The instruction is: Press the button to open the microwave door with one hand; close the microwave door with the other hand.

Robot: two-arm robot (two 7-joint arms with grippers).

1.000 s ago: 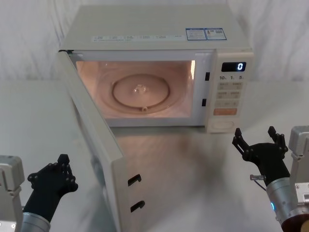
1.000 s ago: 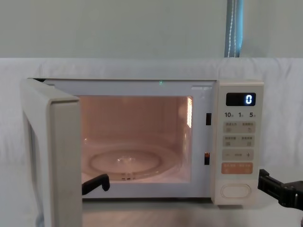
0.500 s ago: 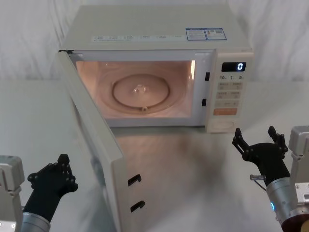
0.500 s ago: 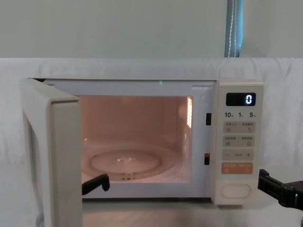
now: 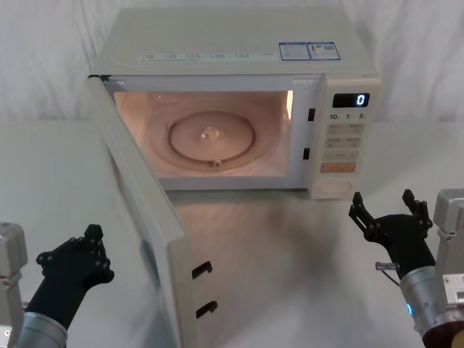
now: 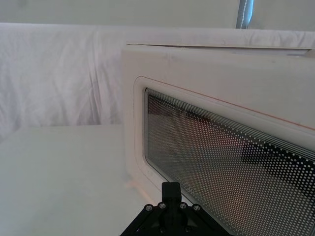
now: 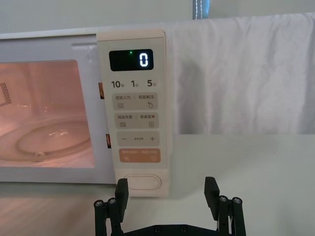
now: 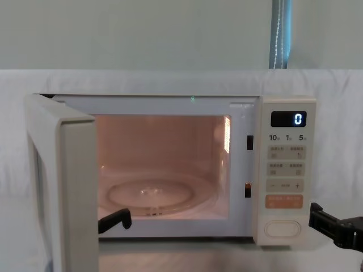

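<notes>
On the table, the microwave (image 5: 239, 101) door (image 5: 145, 217) stands swung open toward the near left; opening looks done, closing remains. The left gripper (image 5: 72, 261), jaw state unclear, hovers beside it; the right gripper (image 5: 384, 210), spread and empty, sits near the button (image 5: 335, 187).

The black display (image 7: 131, 60) on the microwave (image 5: 239, 101) is showing a glowing "0". Just beneath it, "10", "1" and "5" are reading across the control panel (image 7: 134, 105), while its key labels are staying too small to read.
</notes>
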